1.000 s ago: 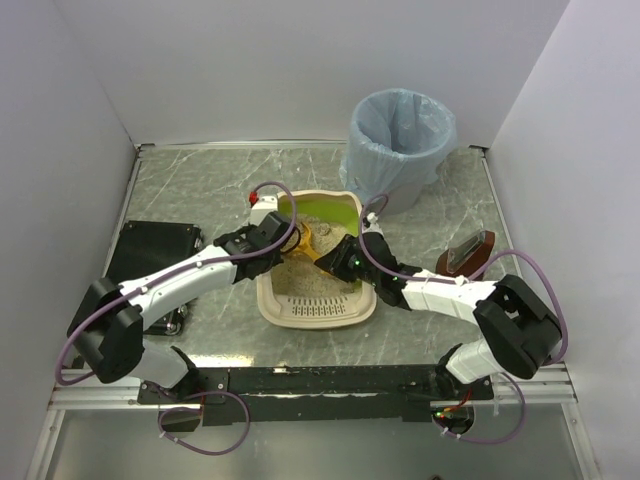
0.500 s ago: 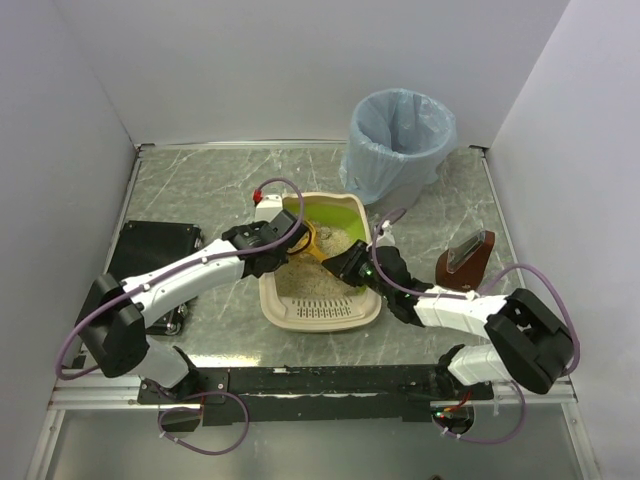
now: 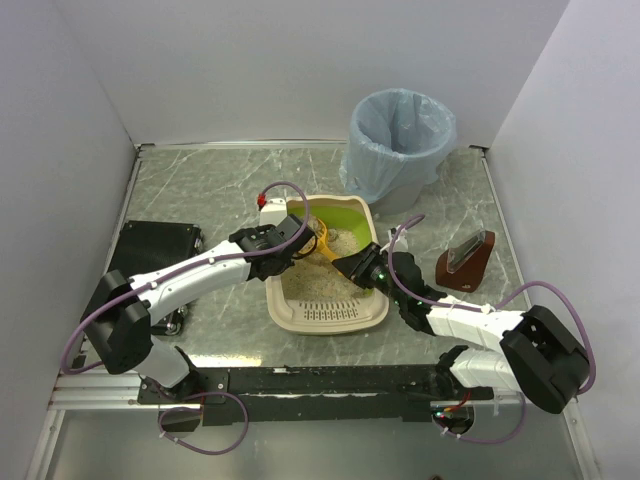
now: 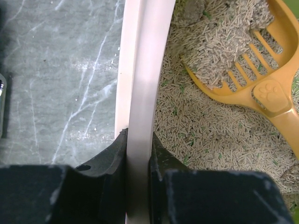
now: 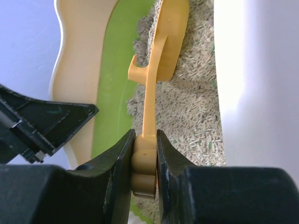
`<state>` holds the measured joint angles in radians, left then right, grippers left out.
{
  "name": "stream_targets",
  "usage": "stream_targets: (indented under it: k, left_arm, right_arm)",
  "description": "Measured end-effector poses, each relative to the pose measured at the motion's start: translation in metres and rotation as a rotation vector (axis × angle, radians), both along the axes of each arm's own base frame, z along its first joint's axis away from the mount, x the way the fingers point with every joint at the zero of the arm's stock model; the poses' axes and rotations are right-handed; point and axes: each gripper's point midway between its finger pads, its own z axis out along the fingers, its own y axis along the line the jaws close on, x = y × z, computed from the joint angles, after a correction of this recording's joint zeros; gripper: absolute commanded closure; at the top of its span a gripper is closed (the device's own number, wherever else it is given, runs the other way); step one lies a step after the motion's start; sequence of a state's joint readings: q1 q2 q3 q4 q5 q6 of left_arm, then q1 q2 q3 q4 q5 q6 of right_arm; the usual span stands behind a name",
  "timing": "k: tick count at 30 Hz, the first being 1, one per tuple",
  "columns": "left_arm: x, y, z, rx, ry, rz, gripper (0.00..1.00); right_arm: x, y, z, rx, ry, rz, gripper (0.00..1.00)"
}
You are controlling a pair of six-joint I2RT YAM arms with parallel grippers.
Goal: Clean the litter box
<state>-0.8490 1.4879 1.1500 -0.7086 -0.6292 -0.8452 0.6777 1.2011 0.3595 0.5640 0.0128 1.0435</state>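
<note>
The litter box (image 3: 330, 316) sits mid-table, cream rim, lime-green inner wall (image 5: 114, 70), beige pellet litter. My left gripper (image 3: 289, 243) is shut on its left rim (image 4: 142, 70); the jaws pinch the rim from both sides (image 4: 138, 140). My right gripper (image 3: 353, 268) is shut on the handle end of the orange slotted scoop (image 3: 322, 240), jaws tight on it (image 5: 145, 144). The scoop head (image 4: 252, 51) lies in the litter at the far end, loaded with pellets and a grey clump (image 4: 191, 9). The scoop (image 5: 163, 42) stands edge-on in the right wrist view.
A grey round bin with a light-blue bag (image 3: 400, 140) stands at the back right, close behind the box. A brown stand (image 3: 466, 260) sits at the right. A black flat device (image 3: 150, 255) lies at the left. White walls enclose the table.
The litter box has slid to the right with my left gripper holding its rim. My right arm has shifted right too, keeping the scoop in the litter at the far end.
</note>
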Motion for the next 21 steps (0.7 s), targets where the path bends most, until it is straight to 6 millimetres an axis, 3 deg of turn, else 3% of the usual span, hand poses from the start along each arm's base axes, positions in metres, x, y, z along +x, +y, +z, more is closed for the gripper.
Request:
stream_targets:
  k: [7, 12, 21]
  left_arm:
    - [-0.001, -0.004, -0.009, -0.008, 0.016, 0.019, 0.99]
    - [0.0, 0.009, -0.012, 0.033, 0.01, 0.052, 0.99]
    - [0.003, 0.016, -0.013, 0.041, -0.009, 0.092, 0.99]
  right_arm:
    - [-0.007, -0.006, 0.017, 0.037, -0.03, 0.012, 1.0]
    - [-0.006, -0.018, 0.028, 0.044, -0.047, -0.015, 1.0]
    - [-0.016, -0.027, 0.016, 0.053, 0.005, 0.019, 1.0]
